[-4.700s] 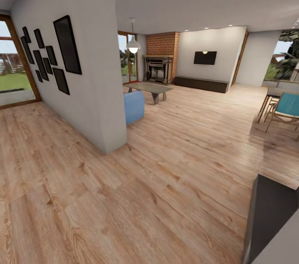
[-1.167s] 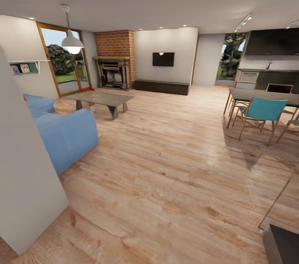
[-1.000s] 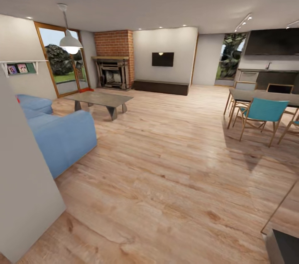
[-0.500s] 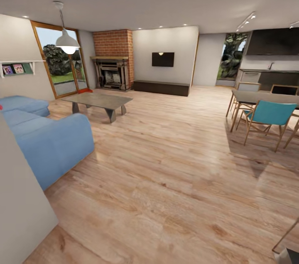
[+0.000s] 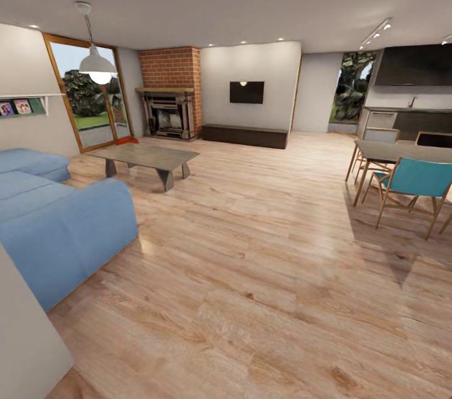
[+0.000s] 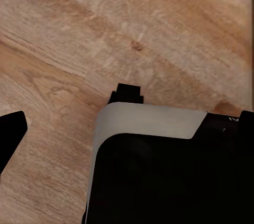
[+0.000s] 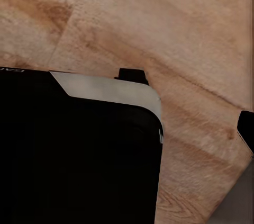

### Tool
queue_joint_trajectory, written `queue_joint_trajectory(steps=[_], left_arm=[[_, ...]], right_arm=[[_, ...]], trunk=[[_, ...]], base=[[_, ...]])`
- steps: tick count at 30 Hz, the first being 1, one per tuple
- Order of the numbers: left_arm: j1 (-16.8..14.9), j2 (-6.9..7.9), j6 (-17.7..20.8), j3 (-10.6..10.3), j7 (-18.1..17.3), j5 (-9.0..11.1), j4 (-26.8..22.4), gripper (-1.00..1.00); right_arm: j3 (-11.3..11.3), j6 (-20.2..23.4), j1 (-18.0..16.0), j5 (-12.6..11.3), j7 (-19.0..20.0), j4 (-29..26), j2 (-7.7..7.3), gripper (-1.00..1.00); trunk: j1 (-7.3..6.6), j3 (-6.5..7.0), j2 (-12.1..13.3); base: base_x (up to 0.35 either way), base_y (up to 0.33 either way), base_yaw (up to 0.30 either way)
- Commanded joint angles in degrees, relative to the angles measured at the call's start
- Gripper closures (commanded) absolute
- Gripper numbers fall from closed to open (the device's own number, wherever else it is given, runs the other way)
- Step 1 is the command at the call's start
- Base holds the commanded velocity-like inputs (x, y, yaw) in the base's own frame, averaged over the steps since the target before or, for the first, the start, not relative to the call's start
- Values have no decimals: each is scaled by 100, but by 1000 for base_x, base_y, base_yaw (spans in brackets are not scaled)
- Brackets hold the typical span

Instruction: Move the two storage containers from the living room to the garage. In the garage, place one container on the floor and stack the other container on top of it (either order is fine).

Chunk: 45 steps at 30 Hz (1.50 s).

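I am in the living room, on light wood plank flooring (image 5: 263, 273). A small orange-red shape (image 5: 124, 140) lies on the floor by the glass door, left of the brick fireplace (image 5: 168, 107); it may be one of the storage containers, but it is too small to tell. In the left wrist view, my left gripper (image 6: 129, 127) hangs over the planks with one black fingertip (image 6: 10, 136) at the frame's edge, far from the other. My right gripper (image 7: 127, 128) shows a black fingertip (image 7: 246, 126) at the edge likewise. Neither holds anything.
A blue sofa (image 5: 59, 229) stands near left, with a grey wall corner (image 5: 22, 336) beside it. The coffee table (image 5: 144, 157) is beyond the sofa. A dining table with teal chairs (image 5: 414, 182) is at right. A dark low cabinet (image 5: 245, 135) lines the far wall.
The camera has travelled forward into the living room. The grey wall corner slid off to the lower left, and the sofa and dining chairs look nearer.
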Motion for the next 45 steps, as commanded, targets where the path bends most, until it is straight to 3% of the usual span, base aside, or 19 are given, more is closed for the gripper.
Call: queue_joint_trajectory(steps=[1, 28, 45], left_arm=[[-3, 0, 20, 29, 7, 48, -3, -100], [-3, 0, 20, 29, 7, 48, -3, -100], [-3, 0, 21, 29, 7, 48, -3, -100]], right_arm=[[48, -29, -6, -53, -4, 17, 5, -100], [48, -33, -8, -49, -4, 17, 5, -100], [39, -20, -9, -54, -4, 17, 5, -100]], trunk=[[3, -6, -3], [3, -6, -3], [3, -6, -3]], base=[[323, 0, 0], [323, 0, -1], [323, 0, -136]])
